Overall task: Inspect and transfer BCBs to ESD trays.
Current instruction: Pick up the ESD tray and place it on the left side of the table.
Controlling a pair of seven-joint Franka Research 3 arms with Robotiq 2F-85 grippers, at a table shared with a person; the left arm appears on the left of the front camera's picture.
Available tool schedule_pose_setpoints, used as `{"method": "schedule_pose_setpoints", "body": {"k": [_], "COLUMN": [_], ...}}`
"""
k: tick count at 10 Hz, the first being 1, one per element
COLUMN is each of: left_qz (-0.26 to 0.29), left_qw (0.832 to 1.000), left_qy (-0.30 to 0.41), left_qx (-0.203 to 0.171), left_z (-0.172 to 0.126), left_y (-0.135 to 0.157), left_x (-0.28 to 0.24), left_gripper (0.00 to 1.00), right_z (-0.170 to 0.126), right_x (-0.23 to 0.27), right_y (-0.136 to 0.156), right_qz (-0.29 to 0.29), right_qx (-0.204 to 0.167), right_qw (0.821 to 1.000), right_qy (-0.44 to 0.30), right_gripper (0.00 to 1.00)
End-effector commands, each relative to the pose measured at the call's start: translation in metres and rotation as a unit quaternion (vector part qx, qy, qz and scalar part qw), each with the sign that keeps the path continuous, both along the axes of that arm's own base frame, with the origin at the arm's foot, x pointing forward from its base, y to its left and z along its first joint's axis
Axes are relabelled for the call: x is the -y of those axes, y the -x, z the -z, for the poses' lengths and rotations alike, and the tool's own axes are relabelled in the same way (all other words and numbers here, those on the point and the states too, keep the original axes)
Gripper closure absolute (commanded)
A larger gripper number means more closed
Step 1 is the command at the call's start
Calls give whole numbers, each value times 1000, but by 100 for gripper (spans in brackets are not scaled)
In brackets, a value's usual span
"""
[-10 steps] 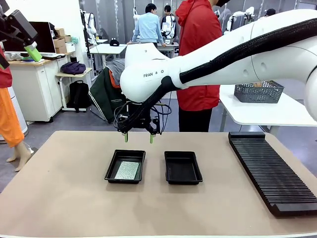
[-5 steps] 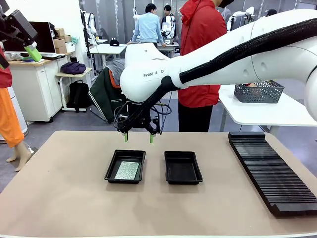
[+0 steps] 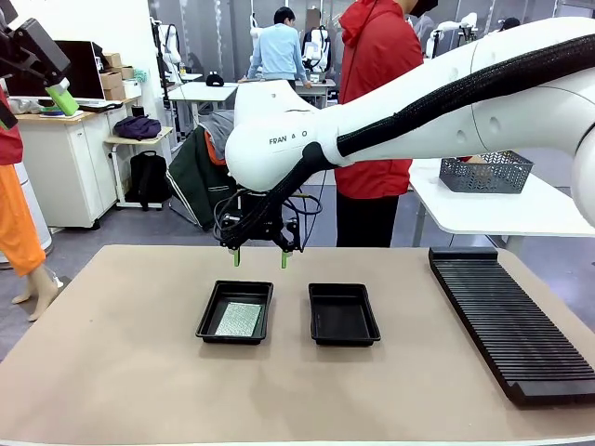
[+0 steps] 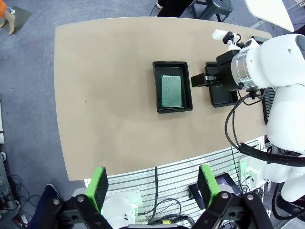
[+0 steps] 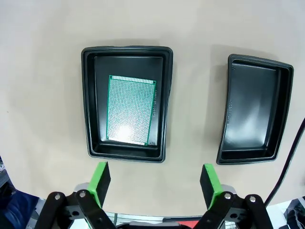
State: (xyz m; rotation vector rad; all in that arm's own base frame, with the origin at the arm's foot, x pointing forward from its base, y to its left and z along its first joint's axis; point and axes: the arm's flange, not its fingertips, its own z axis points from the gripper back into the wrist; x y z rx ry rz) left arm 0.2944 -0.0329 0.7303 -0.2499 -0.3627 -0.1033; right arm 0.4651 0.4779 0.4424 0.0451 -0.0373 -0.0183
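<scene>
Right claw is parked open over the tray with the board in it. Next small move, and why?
Probably lift the right claw clear of the left tray. Its jaws stand open and empty, the BCB lies flat inside that tray, and the right tray is empty, so the next board likely goes there.

Person in red jacket at far side, edged slightly toward picture right

Two ESD trays, one BCB, one ribbed rack, one mesh basket
</scene>
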Motion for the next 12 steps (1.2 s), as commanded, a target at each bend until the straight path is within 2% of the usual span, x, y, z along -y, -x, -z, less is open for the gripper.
{"method": "schedule_pose_setpoints", "body": {"k": [1, 5, 8, 12], "left_qz": [-1, 0, 11, 18], "left_qw": [1000, 1000, 1000, 999], "left_qy": [0, 0, 5, 3], "left_qx": [0, 0, -17, -49], "left_z": [1, 0, 13, 46], "left_y": [1, 0, -20, -47], "left_x": [0, 0, 15, 44], "left_gripper": [0, 0, 0, 0], "right_z": [-2, 0, -27, -53], "right_x": [2, 0, 44, 101], "right_y": [2, 0, 18, 31], "right_qz": [-1, 0, 19, 35], "right_qx": [2, 0, 4, -12], "right_qw": [1000, 1000, 995, 980], "right_qy": [1, 0, -95, -194], "right_gripper": [0, 0, 0, 0]}}
